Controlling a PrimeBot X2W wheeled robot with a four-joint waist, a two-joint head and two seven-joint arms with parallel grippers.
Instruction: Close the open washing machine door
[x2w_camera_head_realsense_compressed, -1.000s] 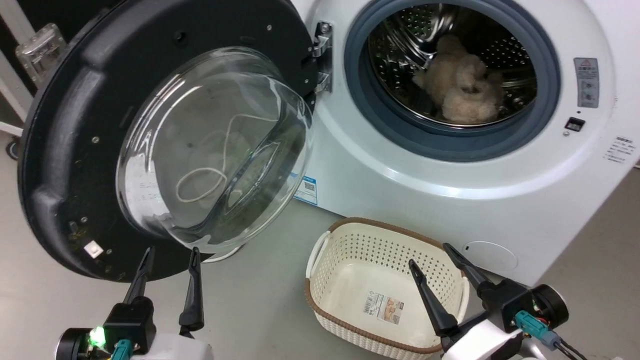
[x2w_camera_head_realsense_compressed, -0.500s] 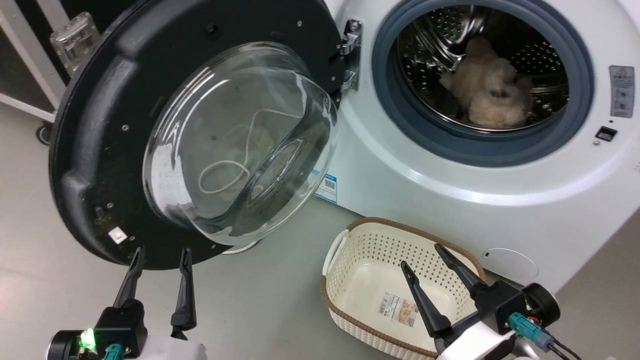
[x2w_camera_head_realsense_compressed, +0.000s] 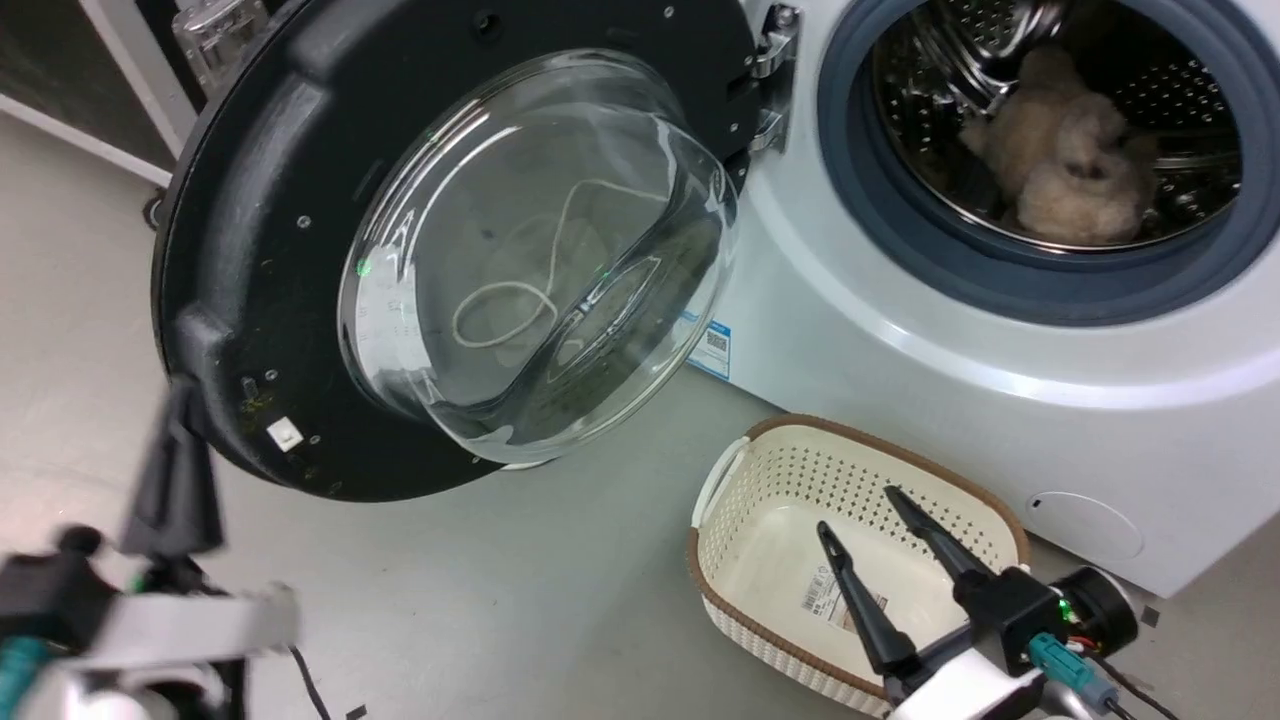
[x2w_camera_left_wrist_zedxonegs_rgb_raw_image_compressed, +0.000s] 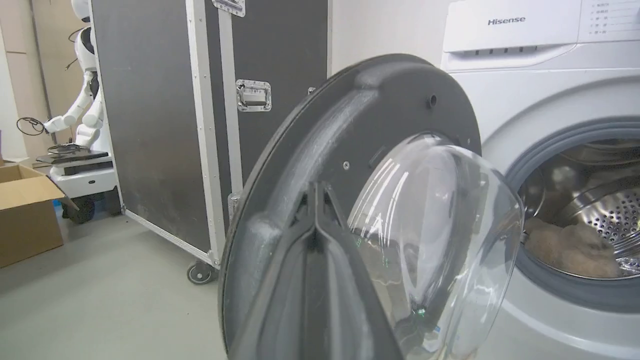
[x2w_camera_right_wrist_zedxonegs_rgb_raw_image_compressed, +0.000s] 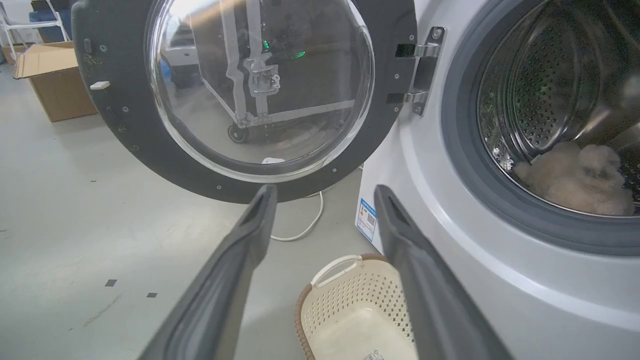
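The washing machine door hangs wide open to the left of the white washing machine, its clear glass bowl bulging towards me. My left gripper is blurred at the door's lower left rim and shut on nothing. Whether it touches the rim I cannot tell. In the left wrist view its joined fingers point at the door. My right gripper stands open above the cream basket. The right wrist view has the right gripper below the door.
A fluffy cream item lies in the steel drum. The basket sits on the floor before the machine. A black flight case on wheels stands behind the door, with a cardboard box and another robot further left. A white cord lies under the door.
My left gripper has gone from open to shut and swung left and up to the door's lower left rim. The head camera has turned left. The right gripper stays open.
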